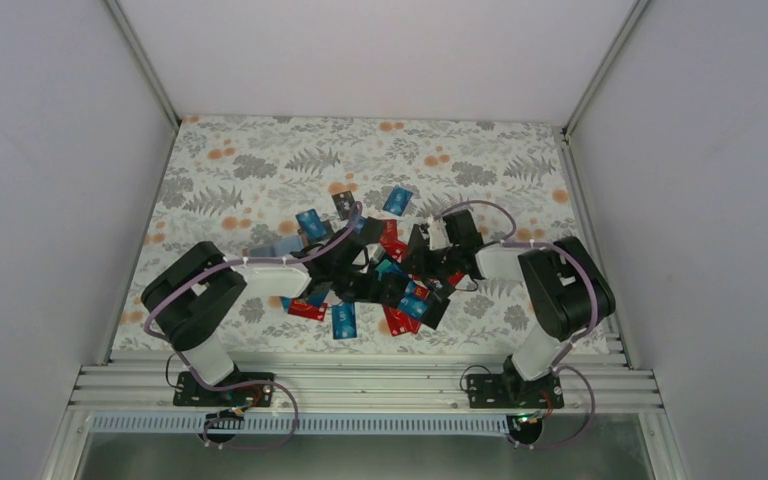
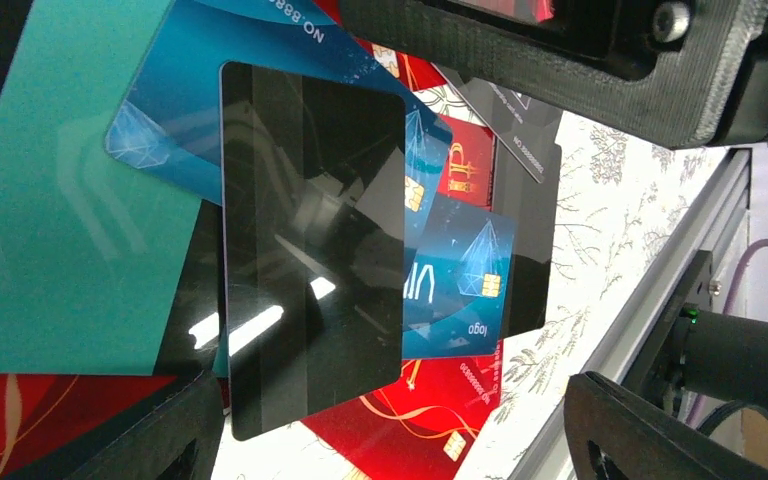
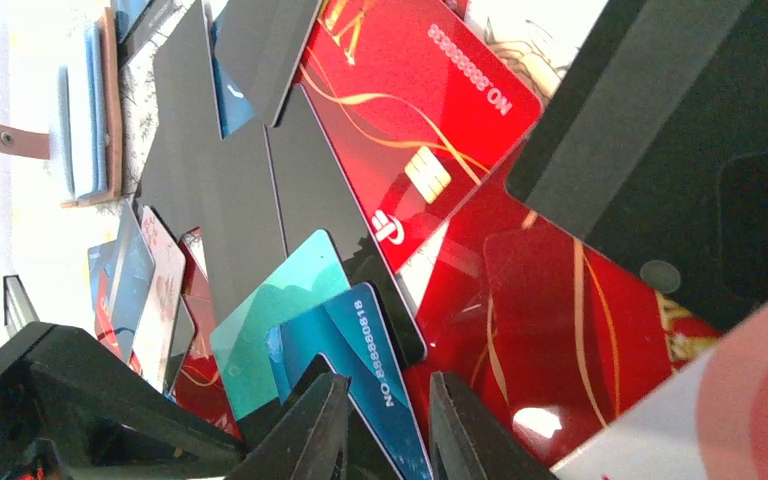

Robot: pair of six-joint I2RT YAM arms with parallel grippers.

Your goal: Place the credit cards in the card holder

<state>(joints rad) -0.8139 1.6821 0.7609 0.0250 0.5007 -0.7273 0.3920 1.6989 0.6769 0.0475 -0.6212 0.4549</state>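
Credit cards (image 1: 345,320): heaped mid-desk (image 1: 260,160) between the arms, overlapping. They look light, thin, stiff and glossy, so probably slippery. Flat ones give no purchase; best to take an edge that overhangs a neighbour. Left tool (image 2: 390,400): jaws wide apart, holding nothing, black card (image 2: 310,250) lying below between them. Right tool (image 3: 388,385): jaws nearly together, blue card (image 3: 365,350) runs into the gap; not pinched. Card holder (image 3: 110,110) sits at the heap's edge, some cards in it.

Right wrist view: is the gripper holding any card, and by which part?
No. The right gripper has its jaws narrowly apart at the near end of a blue card, but does not pinch it.
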